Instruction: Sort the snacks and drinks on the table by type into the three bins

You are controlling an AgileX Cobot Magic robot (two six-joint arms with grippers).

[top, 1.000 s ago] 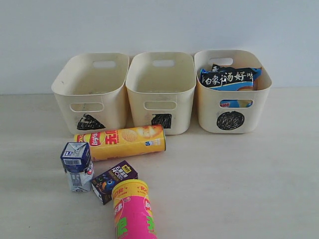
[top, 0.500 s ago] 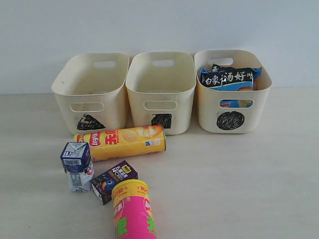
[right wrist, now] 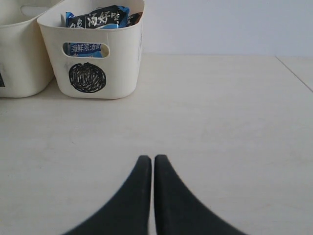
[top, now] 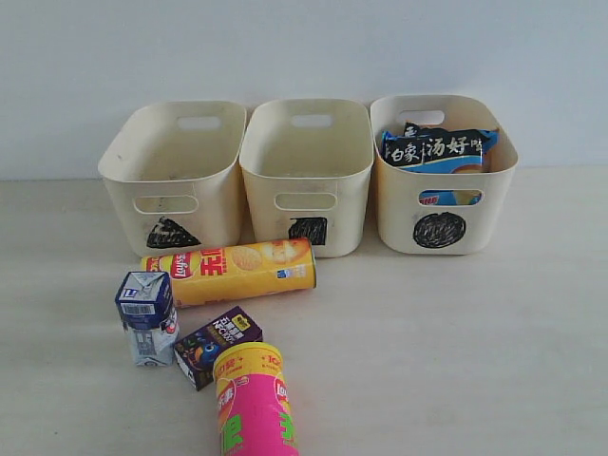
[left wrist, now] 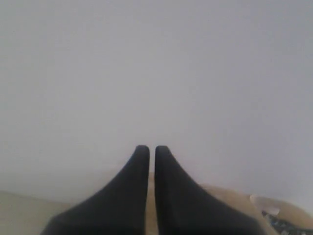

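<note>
Three cream bins stand in a row at the back of the table (top: 456, 342): the triangle bin (top: 171, 176), the square bin (top: 306, 176) and the circle bin (top: 444, 176) (right wrist: 93, 54). A blue noodle packet (top: 437, 149) (right wrist: 95, 18) stands in the circle bin. A yellow-orange chip tube (top: 230, 271) lies in front of the left two bins. Nearer sit a blue-and-white carton (top: 147, 316), a dark purple box (top: 217, 344) and a pink chip tube (top: 252, 404). My left gripper (left wrist: 152, 149) is shut, facing a blank wall. Shut and empty, my right gripper (right wrist: 149, 159) hovers over bare table, apart from the circle bin.
A pale wall runs behind the bins. In the right wrist view a seam or table edge (right wrist: 293, 73) runs off to one side. Neither arm shows in the exterior view.
</note>
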